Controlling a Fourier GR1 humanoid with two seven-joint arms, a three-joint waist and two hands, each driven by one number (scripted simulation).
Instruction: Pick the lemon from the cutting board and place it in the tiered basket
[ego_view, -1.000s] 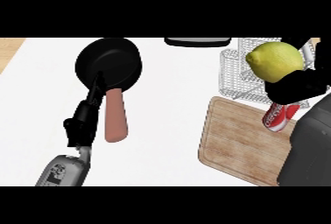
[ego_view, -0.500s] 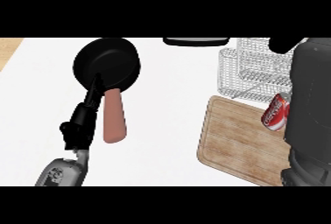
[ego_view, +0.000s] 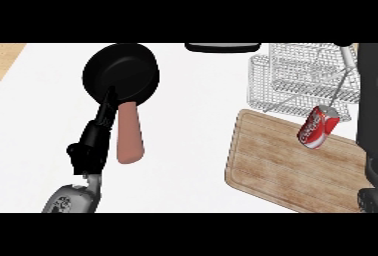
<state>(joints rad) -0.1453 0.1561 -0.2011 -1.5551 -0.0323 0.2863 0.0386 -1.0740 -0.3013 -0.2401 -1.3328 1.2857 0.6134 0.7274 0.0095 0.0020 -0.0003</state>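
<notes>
No lemon shows anywhere in the head view. The wooden cutting board (ego_view: 288, 165) lies at the right front, with a red soda can (ego_view: 319, 128) lying on its far edge. Behind it stands the white wire tiered basket (ego_view: 299, 75); what shows of its tiers holds nothing. Of my right arm only a dark stretch (ego_view: 367, 125) shows along the right edge, and its hand is out of the picture. My left hand (ego_view: 92, 145) rests open at the lower left, fingers pointing up along the pan's handle.
A black frying pan (ego_view: 120, 72) sits at the far left, its salmon-coloured handle (ego_view: 128, 136) pointing toward me. A dark rounded object (ego_view: 221, 47) lies at the counter's back edge. The white counter (ego_view: 192, 115) runs between pan and board.
A second ago my right hand held the lemon above the basket. The arm then swept across the basket and now stands at the right edge, hand and lemon out of sight. The left hand is unmoved.
</notes>
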